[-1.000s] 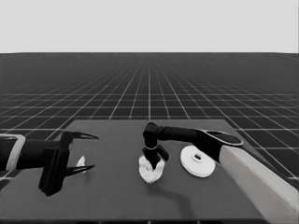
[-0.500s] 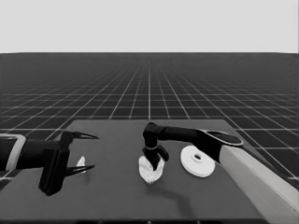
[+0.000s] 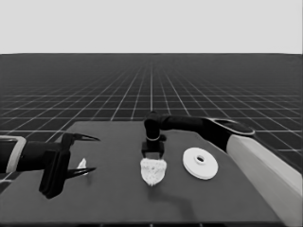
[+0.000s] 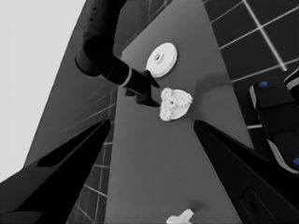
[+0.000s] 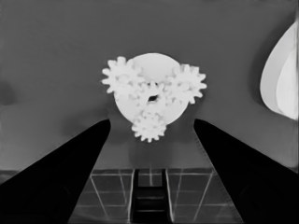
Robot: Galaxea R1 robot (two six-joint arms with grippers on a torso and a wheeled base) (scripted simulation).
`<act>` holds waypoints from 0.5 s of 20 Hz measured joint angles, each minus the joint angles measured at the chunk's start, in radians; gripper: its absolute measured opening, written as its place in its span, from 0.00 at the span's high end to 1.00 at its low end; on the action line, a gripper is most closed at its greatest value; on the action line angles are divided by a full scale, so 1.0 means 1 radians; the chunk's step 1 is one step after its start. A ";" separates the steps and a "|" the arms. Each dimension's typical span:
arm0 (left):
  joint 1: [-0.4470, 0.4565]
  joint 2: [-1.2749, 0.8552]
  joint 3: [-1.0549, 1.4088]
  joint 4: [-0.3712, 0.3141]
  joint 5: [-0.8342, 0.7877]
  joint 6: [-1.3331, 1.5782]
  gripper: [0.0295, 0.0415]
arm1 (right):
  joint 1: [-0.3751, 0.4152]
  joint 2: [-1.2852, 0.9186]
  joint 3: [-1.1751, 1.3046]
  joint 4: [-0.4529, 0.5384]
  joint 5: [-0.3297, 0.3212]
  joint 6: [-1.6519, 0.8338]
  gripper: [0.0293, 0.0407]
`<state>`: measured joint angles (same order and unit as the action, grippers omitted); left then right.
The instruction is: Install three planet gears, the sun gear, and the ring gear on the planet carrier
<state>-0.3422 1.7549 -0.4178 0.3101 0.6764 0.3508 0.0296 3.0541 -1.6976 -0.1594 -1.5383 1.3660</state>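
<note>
The smaller round part [image 5: 152, 70] lies mid-table with three planet gears [image 5: 122, 78] meshed around a small centre gear [image 5: 153, 98] on it. It shows as a white toothed lump [image 3: 153, 171] in the head view and farther off in the left wrist view [image 4: 174, 103]. My right gripper [image 3: 153, 153] hangs just above its far side, open [image 5: 152, 122], with nothing between the fingers. The larger round part [image 3: 200, 163], hubbed, lies flat to its right [image 4: 161, 59] [image 5: 282, 79]. My left gripper [image 3: 96, 154] waits open over the table's left end.
A thin white piece [image 3: 82, 165] lies on the table under the left gripper's fingers, not held, and shows near the left wrist view's edge [image 4: 180, 217]. Dark machinery with blue lights [image 4: 275, 116] stands past the table's edge.
</note>
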 joint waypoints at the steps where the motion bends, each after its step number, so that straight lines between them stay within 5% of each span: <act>1: 0.000 0.000 0.000 0.000 0.000 0.000 0.25 | -0.124 -0.276 0.456 -0.219 0.147 -0.414 0.02; 2: 0.000 0.000 0.000 0.000 0.000 0.000 0.25 | -0.243 -0.695 0.806 -0.350 0.234 -0.676 0.11; 4: 0.000 0.000 0.000 0.000 0.000 0.000 0.25 | -0.341 -1.100 1.135 -0.473 0.314 -0.921 0.18; 10: 0.000 0.000 0.000 0.000 0.000 0.000 0.25 | -0.383 -1.288 1.304 -0.536 0.356 -1.045 0.19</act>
<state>-0.3422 1.7549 -0.4178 0.3101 0.6764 0.3508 -0.3534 1.7664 -0.3937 -0.6949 -1.1820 0.3213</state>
